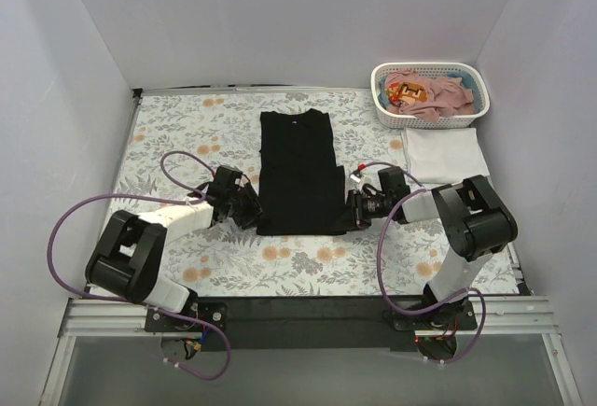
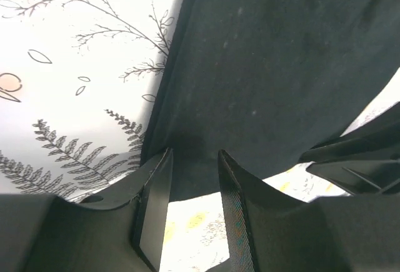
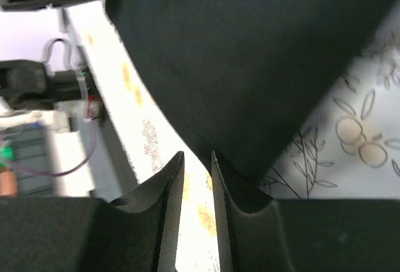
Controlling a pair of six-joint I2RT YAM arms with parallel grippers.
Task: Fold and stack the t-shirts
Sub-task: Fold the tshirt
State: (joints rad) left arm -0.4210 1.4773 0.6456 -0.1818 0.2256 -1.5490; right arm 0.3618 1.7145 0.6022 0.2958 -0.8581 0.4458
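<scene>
Here's our worry. The black t-shirt [image 1: 297, 173] lies as a long narrow panel in the middle of the desk [image 1: 187, 266], neck toward 12 o'clock, and both hands sit at its near hem. If one hand catches only the top layer, or lifts ahead of the other, we'd expect the panel to skew or fall open and the fold to come out crooked.

The left hand [image 1: 252, 210] is at the shirt's 7 o'clock corner. In its wrist view the fingers [image 2: 156, 197] stand partly apart, with the hem lying in the gap, not visibly pinched.

The right hand [image 1: 355, 210] is at the 5 o'clock corner. Its fingers [image 3: 228, 191] are only a narrow slit apart, with just the floral cloth [image 3: 350, 134] showing through. The shirt's corner sits just beside one tip. We judge that closing there could miss the fabric or nip the cloth instead.

Now the pose: both arms lie low, forearms reaching inward from 8 and 4 o'clock. The wrists are near the desk and the hands face each other across the hem.

The white t-shirt [image 1: 446, 154] lies folded at 2 o'clock, and the pink ones [image 1: 446, 93] are in the basket [image 1: 431, 119] at 1 o'clock.
</scene>
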